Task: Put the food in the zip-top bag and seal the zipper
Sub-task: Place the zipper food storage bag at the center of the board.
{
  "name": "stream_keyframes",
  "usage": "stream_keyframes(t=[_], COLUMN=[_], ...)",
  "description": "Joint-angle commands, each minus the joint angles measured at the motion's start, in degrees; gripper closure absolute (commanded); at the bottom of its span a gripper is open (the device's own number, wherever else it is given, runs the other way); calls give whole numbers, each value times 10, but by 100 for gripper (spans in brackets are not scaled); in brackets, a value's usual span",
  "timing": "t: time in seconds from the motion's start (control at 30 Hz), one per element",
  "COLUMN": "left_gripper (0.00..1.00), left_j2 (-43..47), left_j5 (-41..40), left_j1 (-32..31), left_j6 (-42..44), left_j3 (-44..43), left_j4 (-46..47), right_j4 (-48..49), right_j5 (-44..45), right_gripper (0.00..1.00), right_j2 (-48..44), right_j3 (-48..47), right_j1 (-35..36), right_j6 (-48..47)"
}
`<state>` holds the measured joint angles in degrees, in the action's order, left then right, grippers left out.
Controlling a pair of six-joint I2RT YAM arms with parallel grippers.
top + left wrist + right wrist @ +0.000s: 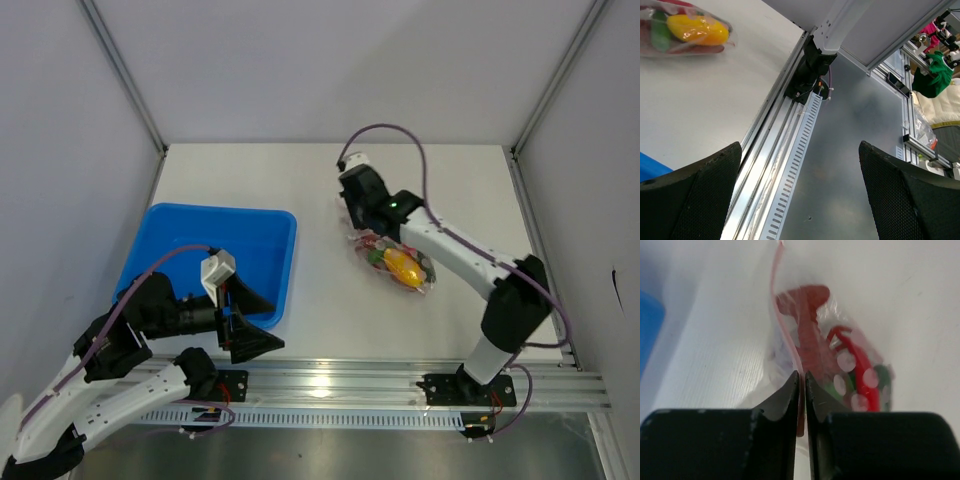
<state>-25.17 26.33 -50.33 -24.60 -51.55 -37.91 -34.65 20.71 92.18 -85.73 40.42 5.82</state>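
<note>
All the food looks to be inside the zip-top bag [425, 282], which hangs from the right gripper to the right of the blue tray [170, 225] and well apart from it. Through the clear plastic I can make out the yellow-orange fruit [402, 265], a red chili [807, 335] and some dark green pieces [882, 372]. The tray looks bare from above.

So filling is done, and I'd say sealing is the step in hand. The right gripper [801, 374] is raised above the table at the bag's far-left end, its 2 jaws drawn almost together with the zipper [781, 320] running straight into the slit between them. They are pinched on that pink strip. From this blurred close-up I can't tell how firmly they bite, or how much of the strip is already pressed closed.

The left gripper [800, 147] hangs near the front edge of the table beside the tray, jaws wide apart, holding nothing and touching nothing.

The next move, I'd judge, calls for keeping the pinch square on the strip and drawing it along its whole length without dragging the light, crinkly bag along. The idle left arm could hold the bag steady.
</note>
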Motion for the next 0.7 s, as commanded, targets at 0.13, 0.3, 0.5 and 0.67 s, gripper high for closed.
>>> stream_keyframes(t=[0.13,0.3,0.5,0.67], left_gripper=[0,1,1,1], left_j2=[5,-4,-15,-24], left_j5=[7,12,20,23], left_j1=[-1,-1,-1,-1], left_j6=[-13,-14,-17,-26], left_j3=[-1,3,11,26], left_j4=[-9,0,25,44], right_j4=[-23,-34,-43,-101], right_j5=[159,125,52,85], right_gripper=[58,38,1,0], right_j2=[105,63,-107,-268], right_j3=[-24,-15,41,135], right_j1=[87,115,170,208], right_j6=[89,127,154,239])
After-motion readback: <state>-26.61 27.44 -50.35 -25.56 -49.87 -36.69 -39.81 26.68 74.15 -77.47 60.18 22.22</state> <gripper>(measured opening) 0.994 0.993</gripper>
